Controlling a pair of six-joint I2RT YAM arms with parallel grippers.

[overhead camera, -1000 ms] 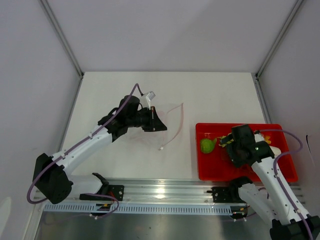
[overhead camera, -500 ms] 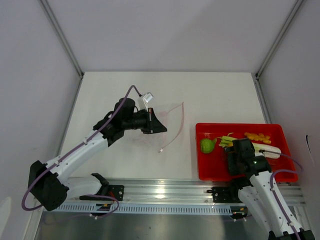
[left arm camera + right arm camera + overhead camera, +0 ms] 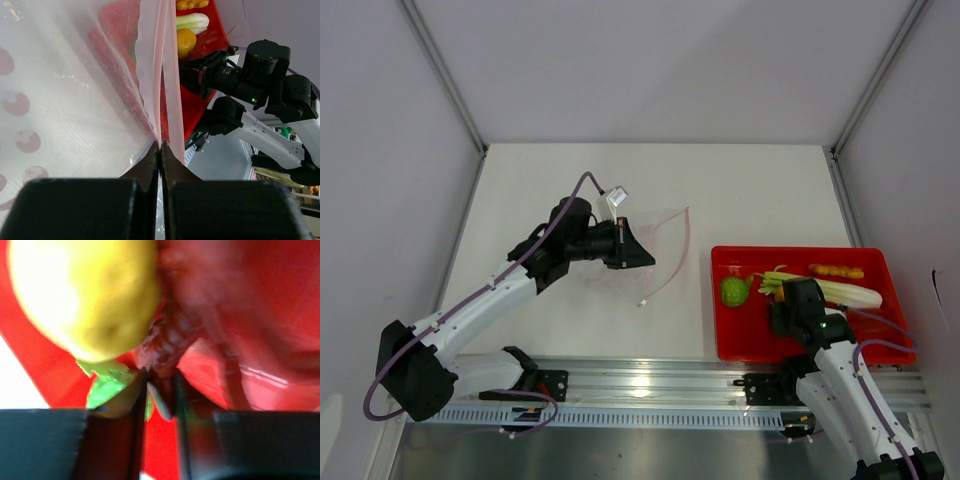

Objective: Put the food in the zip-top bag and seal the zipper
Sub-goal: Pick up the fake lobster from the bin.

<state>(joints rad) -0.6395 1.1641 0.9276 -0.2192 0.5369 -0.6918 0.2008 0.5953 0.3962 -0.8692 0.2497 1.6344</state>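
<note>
The clear zip-top bag (image 3: 655, 245) hangs off the table, and my left gripper (image 3: 160, 145) is shut on its pink zipper (image 3: 162, 75) edge. In the top view that gripper (image 3: 644, 257) points right toward the tray. The food lies in the red tray (image 3: 790, 251): a round green fruit (image 3: 733, 291), a pale-green stalk (image 3: 842, 292) and orange pieces (image 3: 836, 270). My right gripper (image 3: 160, 385) is down in the tray. Its jaws stand narrow around a dark red piece (image 3: 165, 345), beside a yellow piece (image 3: 80, 295) and a green leaf (image 3: 105, 387). The picture is blurred.
The red tray sits at the table's right near corner, close to the right wall post. A metal rail (image 3: 640, 385) runs along the near edge. White side walls close in the table on both sides.
My right gripper has dropped toward the tray's near left part and closed from wide to narrow on the red piece. The left arm shifted slightly, still holding the bag.
</note>
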